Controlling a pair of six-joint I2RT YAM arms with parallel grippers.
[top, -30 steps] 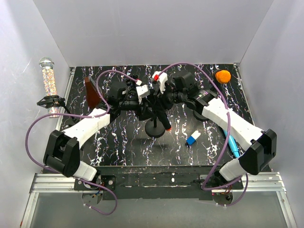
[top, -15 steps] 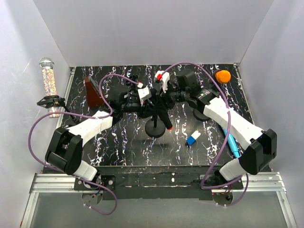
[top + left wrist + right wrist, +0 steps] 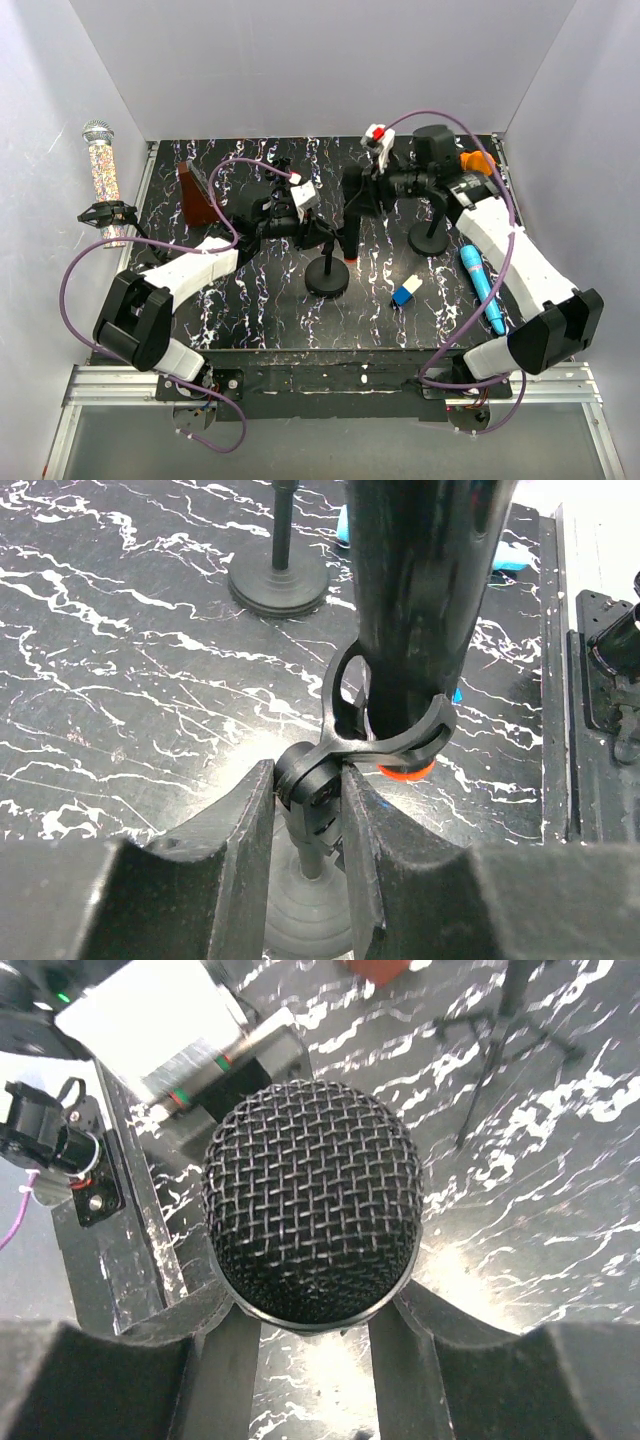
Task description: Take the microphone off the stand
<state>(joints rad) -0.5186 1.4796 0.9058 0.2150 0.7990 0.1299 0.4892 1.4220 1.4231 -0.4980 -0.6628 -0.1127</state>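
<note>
The black microphone [image 3: 350, 228] stands steep, its mesh head [image 3: 312, 1200] filling the right wrist view. My right gripper [image 3: 357, 200] [image 3: 312, 1310] is shut on the microphone just below the head. In the left wrist view the microphone body [image 3: 420, 600] still passes through the stand's clip [image 3: 385, 738], with its orange end [image 3: 405, 772] just under the clip ring. My left gripper [image 3: 320, 228] [image 3: 308, 780] is shut on the stand's joint below the clip. The stand's round base [image 3: 327, 277] rests on the marbled table.
A second, bare stand [image 3: 430, 238] is right of the centre, and a blue microphone [image 3: 480, 290] lies beside it. A small blue-and-white block [image 3: 405, 292], an orange object [image 3: 476, 160] at the back right, a brown block [image 3: 195, 195] and a glitter microphone [image 3: 100, 170] far left.
My right gripper has moved right and back, drawing the microphone up through the clip. The right arm swung right, uncovering the blue microphone. My left gripper stays on the stand.
</note>
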